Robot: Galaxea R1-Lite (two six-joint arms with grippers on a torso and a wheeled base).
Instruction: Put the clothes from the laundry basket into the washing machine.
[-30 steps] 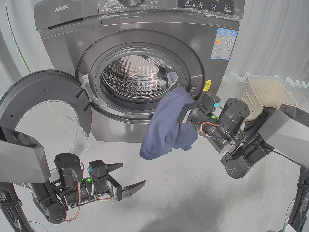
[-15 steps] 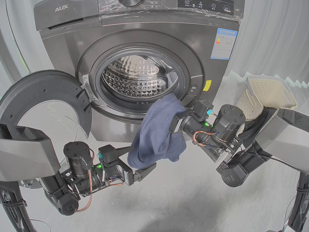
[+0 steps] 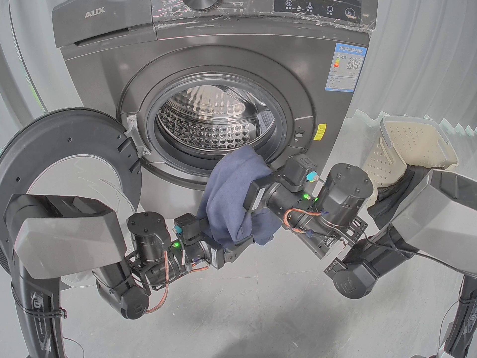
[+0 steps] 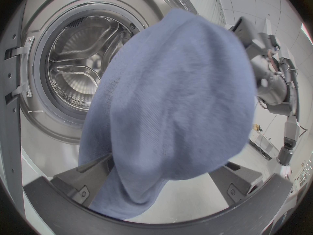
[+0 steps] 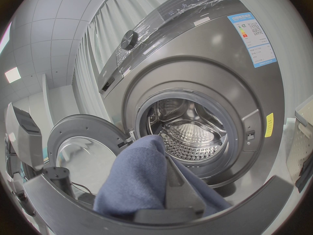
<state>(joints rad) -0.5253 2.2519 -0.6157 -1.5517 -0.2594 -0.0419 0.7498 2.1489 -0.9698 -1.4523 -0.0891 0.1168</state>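
Head view: my right gripper (image 3: 237, 196) clenched on the blue garment (image 3: 224, 195), held low before the washing machine (image 3: 208, 60) opening; left gripper (image 3: 229, 248) spread wide under the hanging hem; risk, I judge: trailing cloth catches there and drops short of the drum.

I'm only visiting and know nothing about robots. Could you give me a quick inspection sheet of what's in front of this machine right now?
Surface: pale grey floor.
Job's things: grey front-loading washing machine, round door swung open, no clothes visible in the steel drum; blue fabric garment hangs before the opening's lower rim; cream perforated plastic laundry basket holds a dark garment.
Clutter: nothing seen.
Grippers: right gripper shut on the blue garment; left gripper open, fingers either side of its hanging end.
Cables: orange cable at the left wrist, another at the right.
Surroundings: pale curtain behind.
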